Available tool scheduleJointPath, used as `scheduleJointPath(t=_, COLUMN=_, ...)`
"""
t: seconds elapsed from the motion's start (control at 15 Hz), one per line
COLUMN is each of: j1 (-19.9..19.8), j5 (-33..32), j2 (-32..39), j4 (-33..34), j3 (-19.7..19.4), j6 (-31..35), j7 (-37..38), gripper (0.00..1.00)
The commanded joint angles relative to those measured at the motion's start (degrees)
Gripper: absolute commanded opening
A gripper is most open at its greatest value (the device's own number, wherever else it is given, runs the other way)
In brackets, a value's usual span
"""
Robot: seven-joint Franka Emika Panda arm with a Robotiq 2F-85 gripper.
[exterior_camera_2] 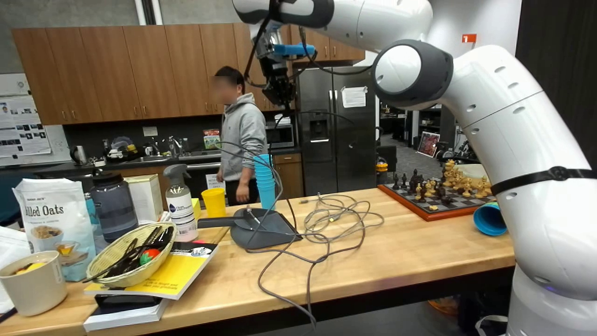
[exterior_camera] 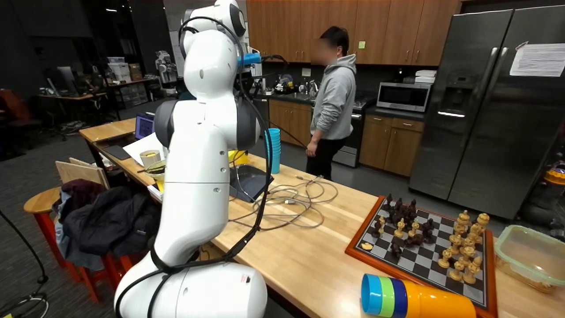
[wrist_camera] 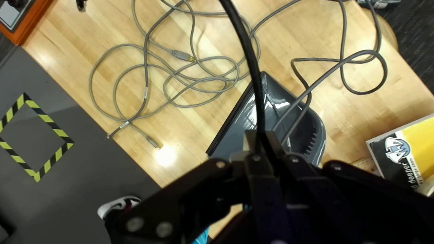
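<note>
High above the wooden table my gripper (exterior_camera_2: 283, 103) points down, its fingers drawn together. A dark cable (wrist_camera: 259, 98) runs between the fingertips in the wrist view, and my gripper (wrist_camera: 260, 142) is shut on it. Grey cables hang below the hand in an exterior view and spread over the table. One loose coil there has a plug (wrist_camera: 183, 55) with a metal end. Under the hand lies a dark grey dustpan (wrist_camera: 230, 135), also seen in an exterior view as a dustpan (exterior_camera_2: 261, 231) with cable across it. The arm's own links hide much of the hand in an exterior view.
Turquoise stacked cups (exterior_camera_2: 265, 186) and a yellow cup (exterior_camera_2: 214, 202) stand behind the dustpan. A chessboard (exterior_camera: 383, 268) with pieces and lying cups (exterior_camera: 437, 300) occupy one end. Toward the other are a basket (exterior_camera_2: 108, 276), a book (exterior_camera_2: 186, 275) and a spray bottle (exterior_camera_2: 181, 205). A person (exterior_camera: 335, 92) stands close by.
</note>
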Motion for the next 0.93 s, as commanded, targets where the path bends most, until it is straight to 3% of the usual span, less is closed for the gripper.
scheduleJointPath(t=0.0, j1=-2.24, j5=6.42, j2=2.65, j4=7.43, j3=-0.23, j6=-4.95, j7=-3.65, gripper=0.02)
scheduleJointPath(t=0.33, j1=-6.17, j5=16.15, j2=5.15, j4=13.9, j3=0.31, j6=-11.32, j7=-5.83, gripper=0.02)
scheduleJointPath(t=0.73, j1=-8.89, j5=24.19, j2=7.89, j4=17.15, j3=0.69, j6=-21.68, j7=-3.51, gripper=0.02)
scheduleJointPath(t=0.8, j1=-10.12, j5=25.1, j2=4.69, j4=10.24, j3=1.25, j6=-21.78, j7=-3.14, gripper=0.02)
scheduleJointPath(t=0.87, j1=-9.96, j5=25.16, j2=4.93, j4=9.64, j3=0.87, j6=-24.02, j7=-2.62, gripper=0.02)
